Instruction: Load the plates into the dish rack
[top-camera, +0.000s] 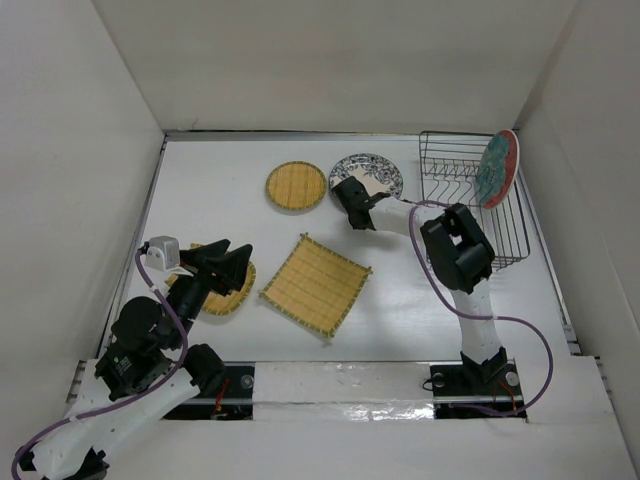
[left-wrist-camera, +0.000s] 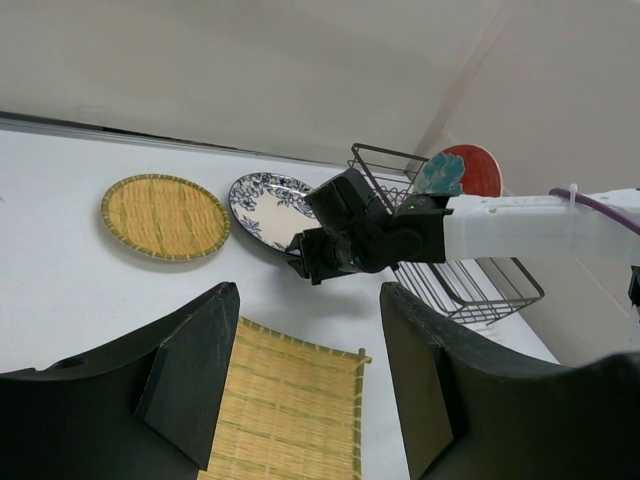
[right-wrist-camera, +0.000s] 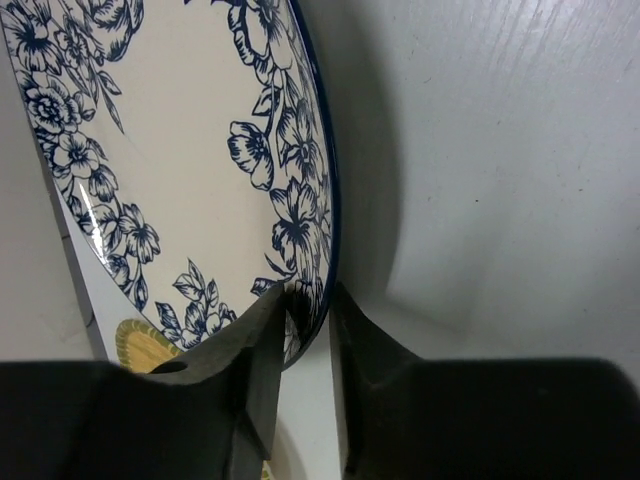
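Note:
My right gripper (top-camera: 345, 190) is shut on the near rim of the white-and-blue floral plate (top-camera: 376, 170); the right wrist view shows both fingers pinching the rim (right-wrist-camera: 305, 305), with the plate still flat on the table. The teal-patterned red-edged plate (top-camera: 497, 168) stands upright in the black wire dish rack (top-camera: 508, 236). One round bamboo disc (top-camera: 296, 185) lies left of the floral plate. My left gripper (top-camera: 240, 268) is open and empty above the second bamboo disc (top-camera: 232, 300), which it partly hides. The square woven mat (top-camera: 317, 283) lies mid-table, to the right of my open left fingers (left-wrist-camera: 200, 370).
White walls enclose the table on the left, back and right. The rack (left-wrist-camera: 480, 292) stands against the right wall at the back. The right arm (left-wrist-camera: 520, 225) reaches across in front of the rack.

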